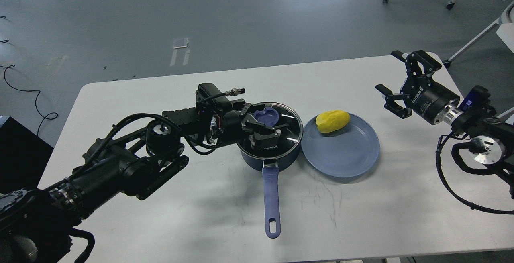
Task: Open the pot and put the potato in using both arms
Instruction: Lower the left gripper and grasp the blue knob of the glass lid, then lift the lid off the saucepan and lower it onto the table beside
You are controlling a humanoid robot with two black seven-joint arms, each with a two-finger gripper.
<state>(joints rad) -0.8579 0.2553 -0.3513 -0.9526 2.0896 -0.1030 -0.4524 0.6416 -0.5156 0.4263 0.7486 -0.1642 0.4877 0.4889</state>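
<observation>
- My left gripper [263,128] fingers spread over the saucepan's [269,156] glass lid [287,120], around its blue knob [266,116], grip unclear
- Right gripper [395,80], marked ROBOTIQ, wide open, empty
- Potato [332,121] on blue plate [345,154]

Layout taken relative to the pot [270,150], which stands on the table [200,215] near its middle. A glass lid [281,120] sits on the pot. The pot's handle [272,198] extends toward the near table edge. Just right of the pot lies a plate [341,154], rims close or touching. The potato [332,121] lies on the plate's far left part, right of the pot. The left gripper [261,124] is over the lid, around its knob [266,116]. The right gripper [401,84] hangs well right of the pot, beyond the plate, above the table's far right area.
</observation>
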